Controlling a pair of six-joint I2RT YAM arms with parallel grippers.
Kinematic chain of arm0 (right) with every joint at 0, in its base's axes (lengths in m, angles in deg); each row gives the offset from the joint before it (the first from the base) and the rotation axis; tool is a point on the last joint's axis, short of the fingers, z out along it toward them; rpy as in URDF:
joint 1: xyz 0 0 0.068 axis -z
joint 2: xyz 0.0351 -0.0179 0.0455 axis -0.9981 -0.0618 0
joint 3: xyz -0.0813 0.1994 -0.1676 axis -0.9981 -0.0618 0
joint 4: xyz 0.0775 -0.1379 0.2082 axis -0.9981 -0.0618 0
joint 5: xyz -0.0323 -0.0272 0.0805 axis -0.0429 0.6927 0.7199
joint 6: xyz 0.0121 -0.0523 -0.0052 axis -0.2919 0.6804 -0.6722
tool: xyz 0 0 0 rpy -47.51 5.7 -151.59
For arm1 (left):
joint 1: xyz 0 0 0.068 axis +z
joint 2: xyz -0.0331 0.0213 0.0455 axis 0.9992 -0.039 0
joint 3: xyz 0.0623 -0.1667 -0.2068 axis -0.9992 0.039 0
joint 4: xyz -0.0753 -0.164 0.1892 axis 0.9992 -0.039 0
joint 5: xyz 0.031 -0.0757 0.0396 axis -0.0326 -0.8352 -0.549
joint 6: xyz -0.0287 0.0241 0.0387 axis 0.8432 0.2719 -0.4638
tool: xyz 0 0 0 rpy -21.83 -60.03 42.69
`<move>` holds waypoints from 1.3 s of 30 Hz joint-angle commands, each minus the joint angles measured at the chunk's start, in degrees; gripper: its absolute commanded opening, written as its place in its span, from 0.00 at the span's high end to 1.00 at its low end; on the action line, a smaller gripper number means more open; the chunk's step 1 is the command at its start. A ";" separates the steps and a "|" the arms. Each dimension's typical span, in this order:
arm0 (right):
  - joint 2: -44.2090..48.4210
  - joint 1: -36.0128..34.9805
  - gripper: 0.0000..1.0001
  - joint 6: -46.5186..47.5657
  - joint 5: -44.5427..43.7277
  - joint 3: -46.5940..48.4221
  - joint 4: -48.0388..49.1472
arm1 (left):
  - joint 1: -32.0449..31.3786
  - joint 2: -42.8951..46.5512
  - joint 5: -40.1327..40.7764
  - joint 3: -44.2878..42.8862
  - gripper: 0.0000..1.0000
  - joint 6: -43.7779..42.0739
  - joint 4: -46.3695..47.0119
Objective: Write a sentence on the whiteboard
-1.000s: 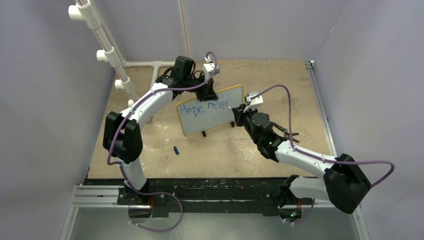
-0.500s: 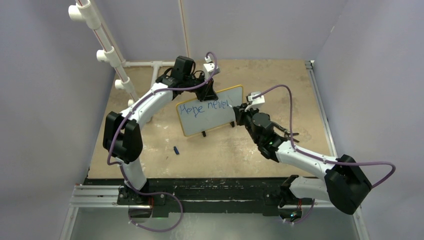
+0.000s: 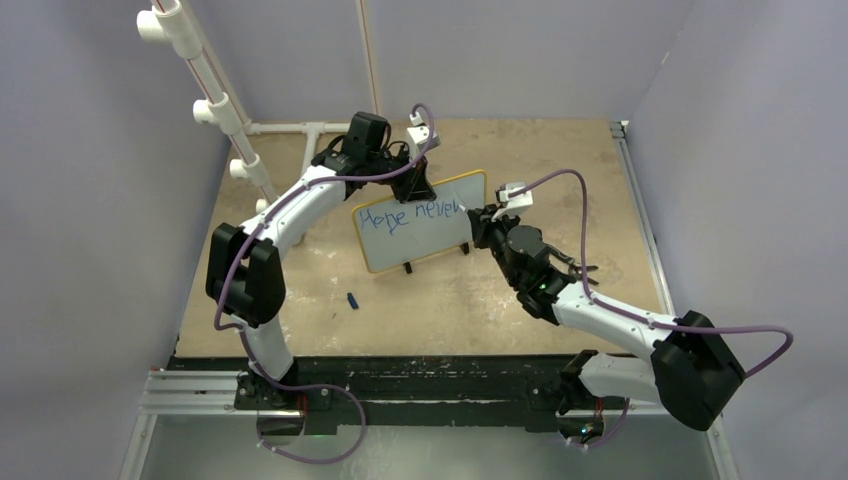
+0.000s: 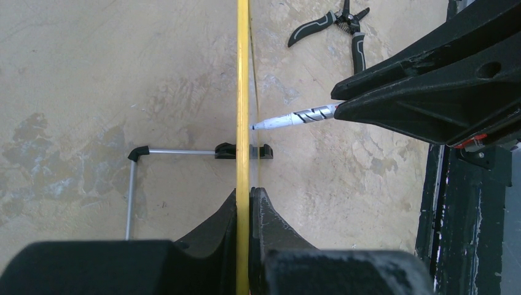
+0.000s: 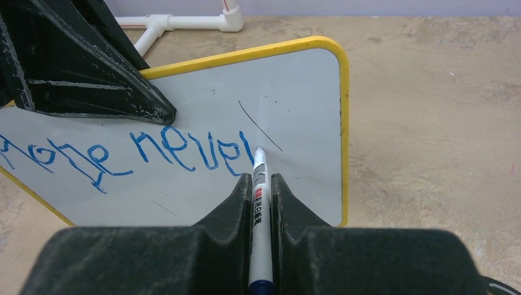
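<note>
On the bench [image 3: 560, 170] the whiteboard [image 3: 425, 248] stands, left hand [image 4: 244, 196] pinching its top edge, right hand [image 5: 262, 179] pinching the marker [image 5: 258, 161], tip ending the sentence [image 3: 408, 216] at "Hope never"; we judge the next word needs a lower line.

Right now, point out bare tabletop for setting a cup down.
Bare: the table's far right corner, between the whiteboard and the side rail; also the near strip between the blue cap and the right arm. Crowded: the whiteboard, with left pincer and right pincer at it.
</note>
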 commanded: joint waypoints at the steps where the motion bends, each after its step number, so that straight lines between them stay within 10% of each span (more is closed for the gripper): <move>1: 0.82 0.08 1.00 -0.28 -0.37 2.63 3.71 | -0.59 -1.22 -1.32 2.90 1.00 -1.77 -6.82; 39: 0.92 0.09 1.00 -2.66 -5.43 2.77 2.79 | -0.41 -1.04 -0.59 3.21 1.00 -1.62 -6.30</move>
